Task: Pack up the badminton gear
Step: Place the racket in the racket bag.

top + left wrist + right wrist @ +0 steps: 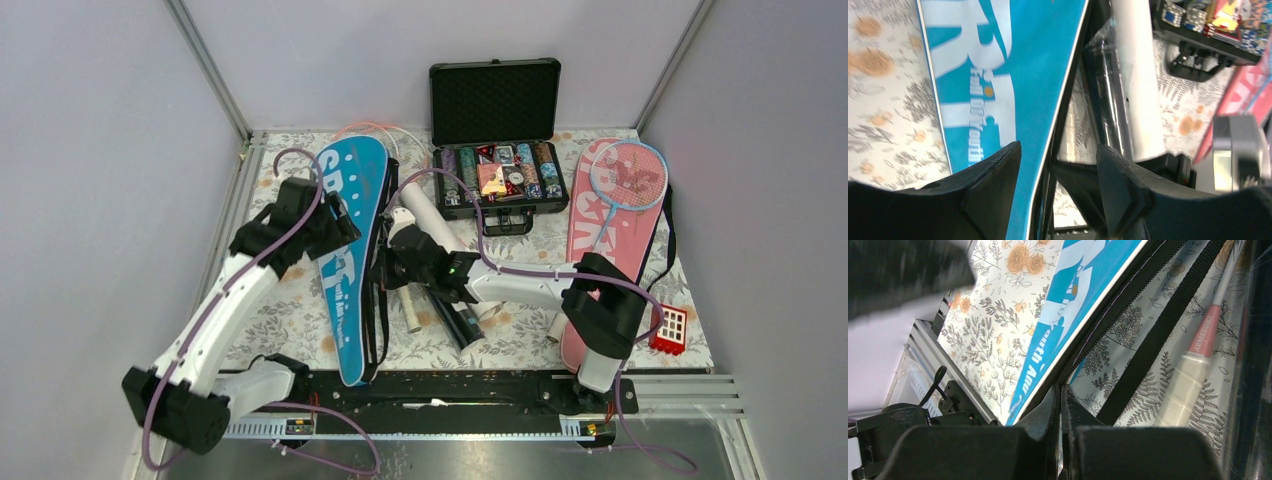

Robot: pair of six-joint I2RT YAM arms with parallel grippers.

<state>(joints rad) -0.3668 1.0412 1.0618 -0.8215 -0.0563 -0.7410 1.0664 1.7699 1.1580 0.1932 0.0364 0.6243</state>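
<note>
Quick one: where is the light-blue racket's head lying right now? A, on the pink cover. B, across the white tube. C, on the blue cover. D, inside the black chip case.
A: the top view shows the light-blue racket with its head on the pink cover at the far right of the table.
</note>
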